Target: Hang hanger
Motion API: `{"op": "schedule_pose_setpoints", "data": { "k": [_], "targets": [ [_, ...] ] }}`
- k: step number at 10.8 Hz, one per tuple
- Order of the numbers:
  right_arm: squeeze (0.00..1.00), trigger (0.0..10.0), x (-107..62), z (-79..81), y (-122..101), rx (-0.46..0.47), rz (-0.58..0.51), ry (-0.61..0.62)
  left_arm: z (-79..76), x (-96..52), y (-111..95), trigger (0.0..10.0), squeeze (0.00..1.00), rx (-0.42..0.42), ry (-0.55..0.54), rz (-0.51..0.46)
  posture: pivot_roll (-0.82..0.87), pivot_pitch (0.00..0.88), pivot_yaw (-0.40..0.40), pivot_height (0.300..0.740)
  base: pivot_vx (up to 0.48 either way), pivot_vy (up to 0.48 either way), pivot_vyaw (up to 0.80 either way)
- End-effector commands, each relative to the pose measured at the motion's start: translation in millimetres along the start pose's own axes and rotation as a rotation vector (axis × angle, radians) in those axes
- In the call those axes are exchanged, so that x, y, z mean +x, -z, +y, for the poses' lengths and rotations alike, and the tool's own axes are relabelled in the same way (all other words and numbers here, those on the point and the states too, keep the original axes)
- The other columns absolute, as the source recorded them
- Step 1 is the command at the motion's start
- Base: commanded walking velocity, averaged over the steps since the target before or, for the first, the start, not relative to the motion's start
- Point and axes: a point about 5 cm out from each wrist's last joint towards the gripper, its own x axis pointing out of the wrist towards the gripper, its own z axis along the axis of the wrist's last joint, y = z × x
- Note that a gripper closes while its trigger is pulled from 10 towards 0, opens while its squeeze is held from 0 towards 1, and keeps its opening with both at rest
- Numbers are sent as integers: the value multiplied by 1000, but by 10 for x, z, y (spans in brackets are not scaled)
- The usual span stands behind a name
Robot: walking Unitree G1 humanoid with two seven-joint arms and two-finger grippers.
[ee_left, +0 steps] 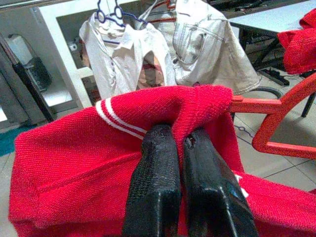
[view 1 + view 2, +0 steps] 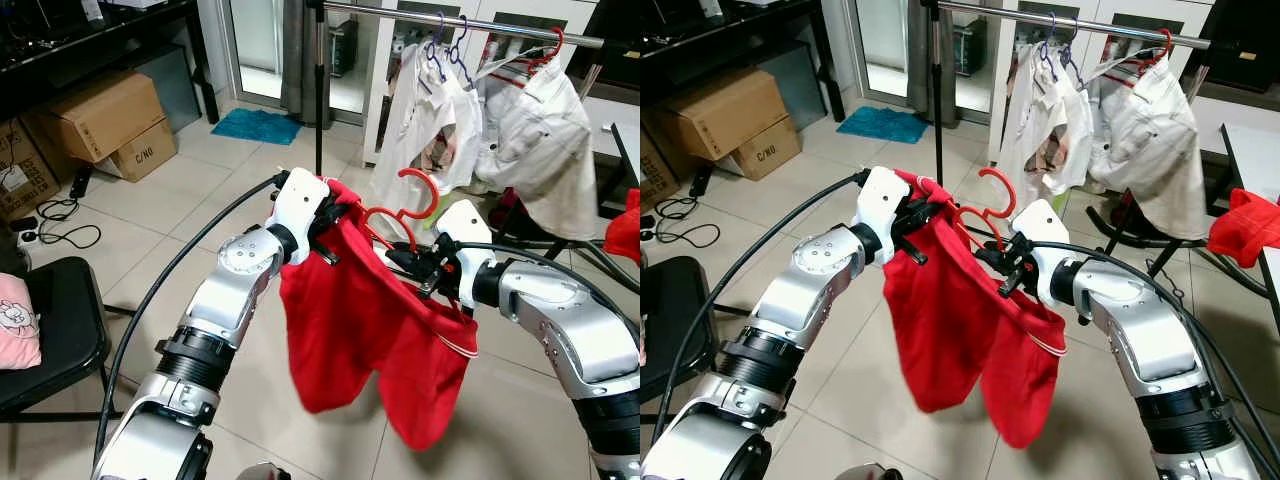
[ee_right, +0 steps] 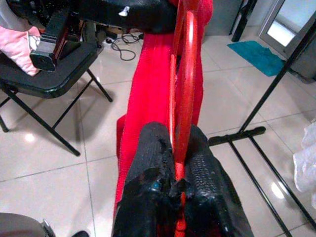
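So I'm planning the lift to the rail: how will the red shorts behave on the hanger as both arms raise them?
Probably floppy: the red shorts sag in loose folds below the red hanger. They may swing, since the legs hang free. They look unlikely to slip off, as the left gripper pinches the waistband and the right gripper clamps the hanger.

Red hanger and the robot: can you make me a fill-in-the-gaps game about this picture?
1. The garment draped on the red hanger is coloured ____.
2. The right gripper is shut on the ____.
3. The left gripper pinches the red ____.
4. The pale clothes hang from a metal ____ behind the robot's arms.

Missing words: red; hanger; garment; rail
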Motion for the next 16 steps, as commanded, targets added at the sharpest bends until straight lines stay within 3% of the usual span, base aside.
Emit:
{"op": "schedule_pose_setpoints", "data": {
  "k": [1, 3, 5, 8, 11, 14, 15, 16],
  "targets": [
    [0, 10000, -32, 6, -136, -51, -40, -14, 105, -18, -25, 0, 0, 35, -36, 17, -57, 0, 30, 740, 0, 0, 0],
    [0, 10000, -78, -1, 39, -99, 117, -30, 147, -66, -184, 0, 0, 167, 39, 55, -58, 0, 27, 740, 0, 0, 0],
    [0, 10000, -104, -22, 142, -111, 191, -24, 170, -130, -265, 0, 0, 198, 98, 108, -56, 0, 25, 740, 0, 0, 0],
    [0, 10000, -108, 54, 117, -129, 190, -98, 248, -182, -315, 0, 0, 231, 109, 162, -54, 0, 23, 740, 0, 0, 0],
    [0, 10000, -164, 177, 174, -144, 219, -202, 419, -226, -412, 0, 0, 294, 83, 183, -53, 0, 23, 740, 0, 0, 0],
    [0, 10000, -161, 169, 109, -126, 181, -198, 356, -220, -340, 0, 0, 294, 139, 212, -52, 0, 24, 740, 0, 0, 0],
    [0, 10000, -163, 168, 105, -122, 175, -198, 331, -217, -312, 9843, 0, 285, 149, 226, -52, 0, 24, 740, 0, 0, 0],
    [0, 10000, -162, 168, 105, -119, 173, -197, 326, -217, -288, 10000, 0, 271, 155, 239, -53, 0, 27, 740, 0, 0, 0]
  ]
}}
